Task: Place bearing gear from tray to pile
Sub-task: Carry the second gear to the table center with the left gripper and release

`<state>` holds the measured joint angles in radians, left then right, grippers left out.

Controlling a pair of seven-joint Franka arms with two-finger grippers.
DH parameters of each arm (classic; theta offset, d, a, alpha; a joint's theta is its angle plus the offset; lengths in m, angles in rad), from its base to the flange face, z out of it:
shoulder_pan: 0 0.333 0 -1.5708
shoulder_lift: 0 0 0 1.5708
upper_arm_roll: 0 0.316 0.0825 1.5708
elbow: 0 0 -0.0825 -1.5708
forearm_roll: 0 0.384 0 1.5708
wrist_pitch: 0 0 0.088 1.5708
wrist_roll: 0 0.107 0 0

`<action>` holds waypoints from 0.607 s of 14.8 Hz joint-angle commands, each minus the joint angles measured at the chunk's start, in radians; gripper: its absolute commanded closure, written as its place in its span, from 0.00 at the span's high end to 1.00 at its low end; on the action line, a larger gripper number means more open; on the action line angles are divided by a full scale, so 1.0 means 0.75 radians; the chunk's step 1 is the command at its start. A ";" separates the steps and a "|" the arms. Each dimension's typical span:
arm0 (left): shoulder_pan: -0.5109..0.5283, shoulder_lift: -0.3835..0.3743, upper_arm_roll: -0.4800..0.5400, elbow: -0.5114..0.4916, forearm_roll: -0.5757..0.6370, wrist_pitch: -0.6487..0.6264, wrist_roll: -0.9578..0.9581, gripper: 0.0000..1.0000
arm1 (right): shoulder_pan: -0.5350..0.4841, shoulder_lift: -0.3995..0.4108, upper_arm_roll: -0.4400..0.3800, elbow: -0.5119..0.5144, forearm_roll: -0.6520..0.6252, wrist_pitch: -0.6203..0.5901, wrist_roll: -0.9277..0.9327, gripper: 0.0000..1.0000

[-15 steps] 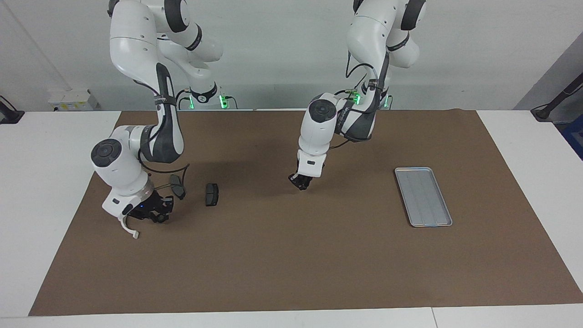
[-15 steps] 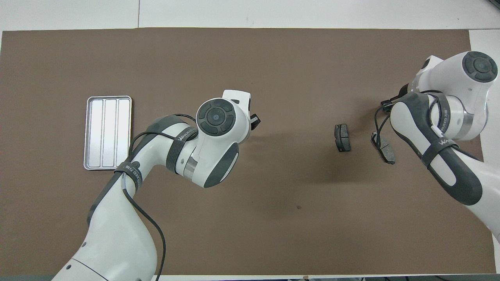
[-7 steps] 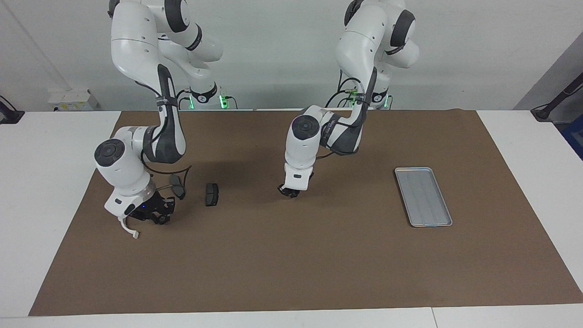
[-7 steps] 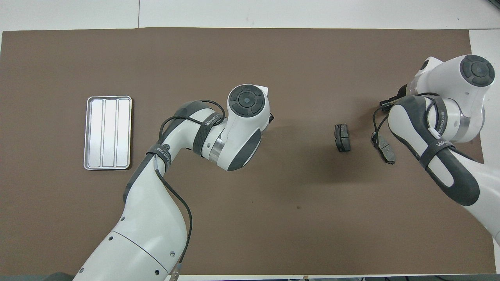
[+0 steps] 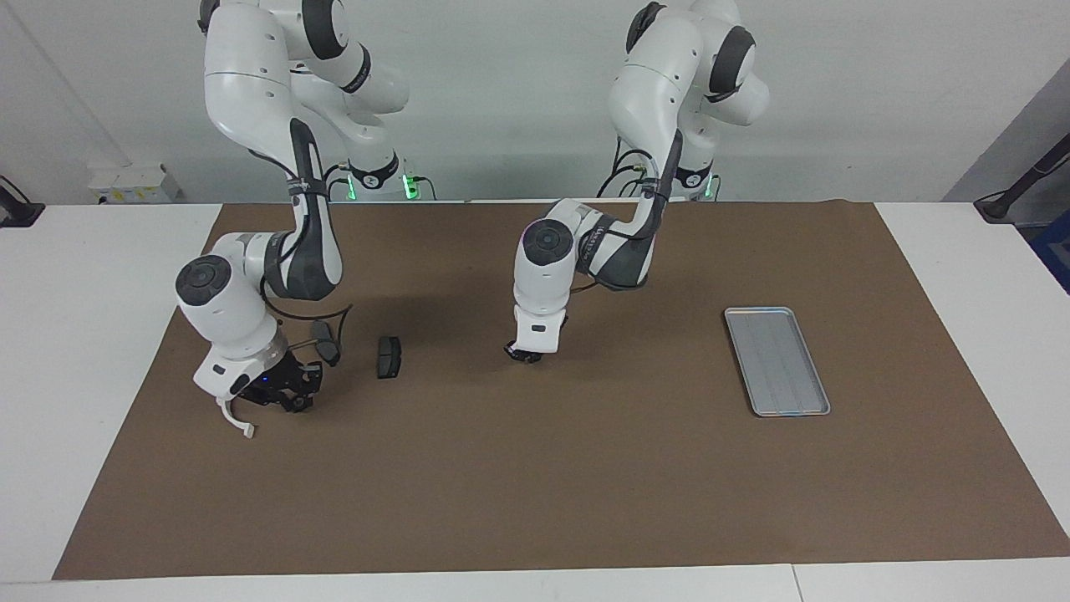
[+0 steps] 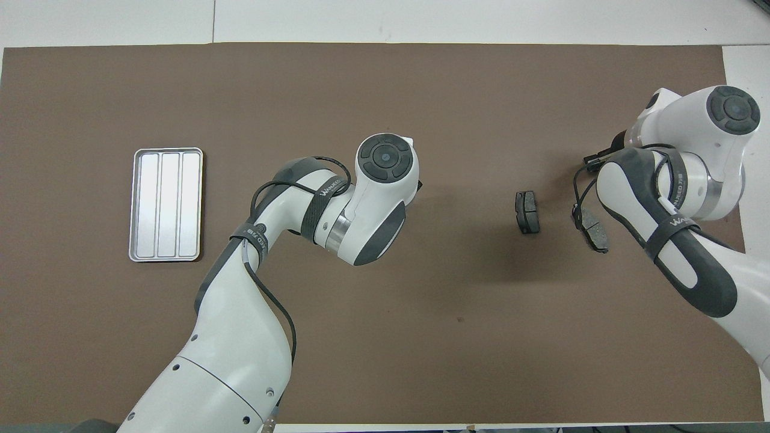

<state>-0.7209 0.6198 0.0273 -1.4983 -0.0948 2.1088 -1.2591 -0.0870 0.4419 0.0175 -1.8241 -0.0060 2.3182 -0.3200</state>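
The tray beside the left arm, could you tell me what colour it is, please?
The tray is silver-grey metal with faint lengthwise ridges, clearest in the overhead view.

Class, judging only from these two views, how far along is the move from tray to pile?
Done: the tray lies bare, with no part on it. In hand: the left gripper is low over the mat midway between the tray and the brake pads; whether it holds a part cannot be told. The right gripper waits beside the pads. Left: the set-down at the pile.
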 commanded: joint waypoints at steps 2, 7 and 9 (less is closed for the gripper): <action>-0.025 0.002 0.025 -0.001 0.012 -0.006 -0.039 0.16 | -0.011 -0.014 0.013 -0.026 0.006 0.030 -0.023 0.67; -0.027 0.000 0.025 -0.011 0.012 0.007 -0.041 0.22 | -0.007 -0.016 0.013 -0.014 0.006 0.020 -0.015 0.72; -0.027 0.000 0.027 -0.017 0.012 0.013 -0.043 0.22 | 0.006 -0.023 0.015 0.002 0.006 0.022 0.013 0.72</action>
<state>-0.7222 0.6199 0.0280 -1.4997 -0.0947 2.1089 -1.2711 -0.0833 0.4414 0.0192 -1.8203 -0.0059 2.3214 -0.3199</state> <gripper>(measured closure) 0.762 0.300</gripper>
